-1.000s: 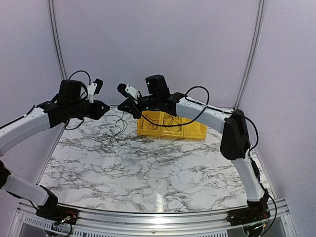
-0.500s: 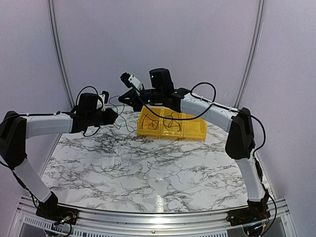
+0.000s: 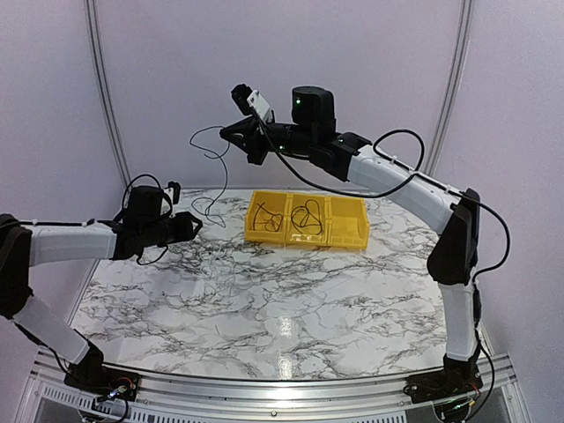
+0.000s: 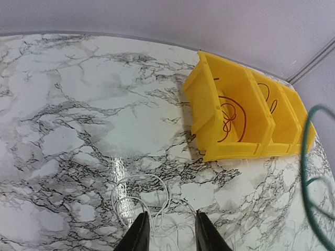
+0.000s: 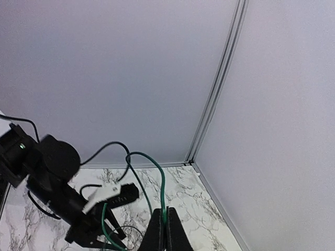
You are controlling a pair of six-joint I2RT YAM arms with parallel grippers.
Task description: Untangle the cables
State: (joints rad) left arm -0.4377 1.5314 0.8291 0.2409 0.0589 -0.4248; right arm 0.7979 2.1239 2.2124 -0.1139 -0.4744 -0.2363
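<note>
My right gripper (image 3: 231,134) is raised high over the back left of the table, shut on a thin cable (image 3: 226,172) that dangles down toward the marble. In the right wrist view this cable is green (image 5: 163,188) and pinched between the closed jaws (image 5: 165,217). My left gripper (image 3: 192,226) sits low near the table's left side. Its jaws (image 4: 170,230) stand open over a thin pale wire loop (image 4: 152,191) lying on the marble, with nothing pinched. The green cable (image 4: 309,172) hangs at that view's right edge.
A yellow divided bin (image 3: 348,231) stands at the back centre with coiled cables (image 3: 306,214) in two compartments. In the left wrist view the bin (image 4: 209,99) is ahead and right. Walls enclose the table; a corner post (image 5: 214,104) is behind.
My right arm has lifted up, carrying the cable off the table. My left arm has dropped toward the marble and its jaws have opened.
</note>
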